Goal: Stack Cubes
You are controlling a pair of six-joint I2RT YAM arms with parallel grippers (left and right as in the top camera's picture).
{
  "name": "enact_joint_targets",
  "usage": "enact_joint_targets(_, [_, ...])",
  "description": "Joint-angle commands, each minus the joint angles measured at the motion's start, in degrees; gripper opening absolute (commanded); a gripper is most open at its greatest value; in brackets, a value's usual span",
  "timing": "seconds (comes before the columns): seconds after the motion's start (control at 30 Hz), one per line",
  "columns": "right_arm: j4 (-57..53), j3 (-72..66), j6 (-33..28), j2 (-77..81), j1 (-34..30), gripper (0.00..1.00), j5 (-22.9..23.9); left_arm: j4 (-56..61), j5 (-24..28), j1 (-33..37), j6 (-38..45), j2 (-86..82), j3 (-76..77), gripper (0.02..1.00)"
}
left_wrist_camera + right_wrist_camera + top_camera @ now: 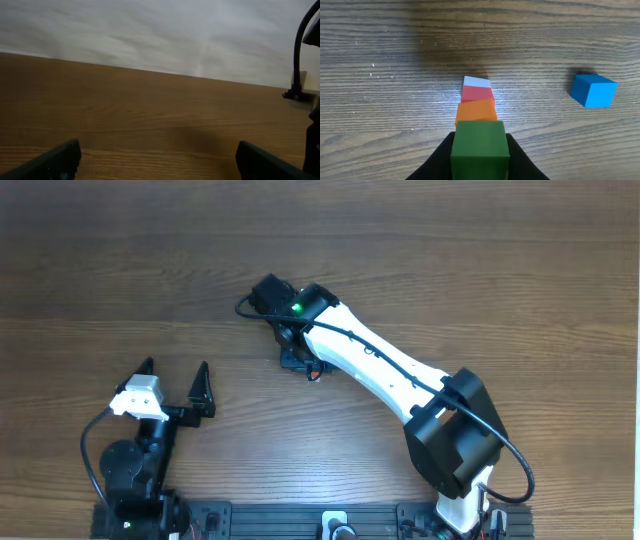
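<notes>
The table point(520, 270) has a wood-grain top with fine visible grain and a low sheen, with a glare patch beside the cubes. The green cube point(480, 147), orange cube point(476, 111), red cube point(477, 93) and blue cube point(593, 90) have smooth, evenly matt faces; the material cannot be told. The right arm point(375, 365) has a smooth white shell, plastic-looking and slightly glossy. The left gripper point(176, 366) is black and matt.

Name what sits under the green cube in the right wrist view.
Below the green cube an orange cube, a red cube and a white cube show stacked. The green cube hides whether it touches the orange cube.
</notes>
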Motion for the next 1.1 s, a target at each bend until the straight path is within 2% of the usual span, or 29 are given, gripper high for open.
enact_joint_targets(0.03, [0.2, 0.8, -0.2, 0.7, -0.3, 0.226, -0.3, 0.0, 0.5, 0.3, 0.8, -0.2, -0.3, 1.000])
enact_joint_targets(1.1, [1.6, -1.5, -0.1, 1.0, -0.3, 0.251, -0.3, 0.0, 0.5, 0.3, 0.8, -0.2, -0.3, 0.998])
